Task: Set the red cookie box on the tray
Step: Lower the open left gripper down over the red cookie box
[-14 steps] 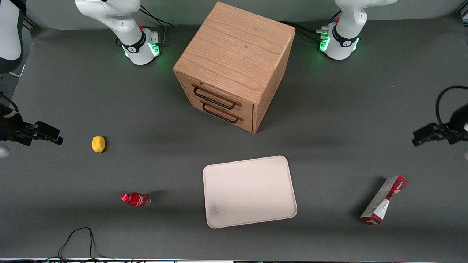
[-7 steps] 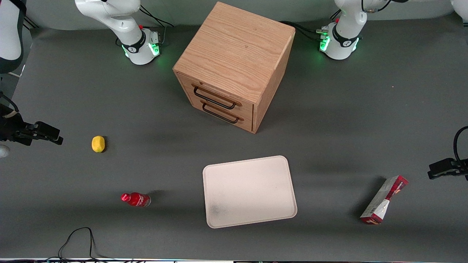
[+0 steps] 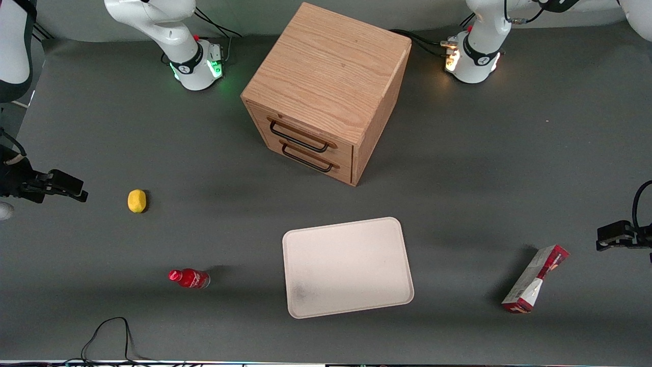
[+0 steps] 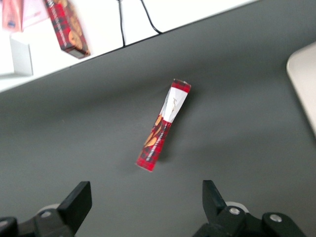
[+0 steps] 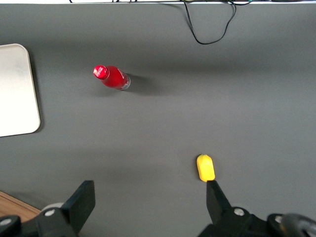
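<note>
The red cookie box [image 3: 535, 278] lies flat on the dark table toward the working arm's end, well apart from the cream-white tray [image 3: 346, 267] in the middle. My left gripper [image 3: 618, 236] hovers near that end of the table, a little farther from the front camera than the box. In the left wrist view the red cookie box [image 4: 164, 126] lies on its narrow side ahead of the gripper [image 4: 145, 200], which is open with nothing between its fingers. A corner of the tray [image 4: 305, 84] shows there too.
A wooden two-drawer cabinet [image 3: 326, 92] stands farther from the camera than the tray. A yellow lemon [image 3: 136, 200] and a small red bottle [image 3: 188, 278] lie toward the parked arm's end. A black cable [image 3: 107, 331] loops at the table's near edge.
My left gripper moved toward the front camera and closer to the cookie box during the first half second, then stayed almost still. The working arm's base light turned from green to yellowish.
</note>
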Controlling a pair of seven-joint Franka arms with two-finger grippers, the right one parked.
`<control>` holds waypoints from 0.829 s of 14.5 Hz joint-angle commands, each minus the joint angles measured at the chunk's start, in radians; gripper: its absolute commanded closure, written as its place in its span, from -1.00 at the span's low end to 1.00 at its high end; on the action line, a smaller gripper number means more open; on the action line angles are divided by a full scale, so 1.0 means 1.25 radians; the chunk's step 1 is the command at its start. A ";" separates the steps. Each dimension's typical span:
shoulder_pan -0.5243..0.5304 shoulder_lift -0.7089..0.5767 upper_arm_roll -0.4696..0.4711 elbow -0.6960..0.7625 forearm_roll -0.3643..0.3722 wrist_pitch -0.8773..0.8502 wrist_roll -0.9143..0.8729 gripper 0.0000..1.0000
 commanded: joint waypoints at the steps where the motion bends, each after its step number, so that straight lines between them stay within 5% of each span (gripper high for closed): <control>1: -0.009 0.009 -0.001 0.016 0.024 -0.017 0.130 -1.00; 12: -0.008 0.010 -0.008 -0.107 0.018 0.052 0.203 -1.00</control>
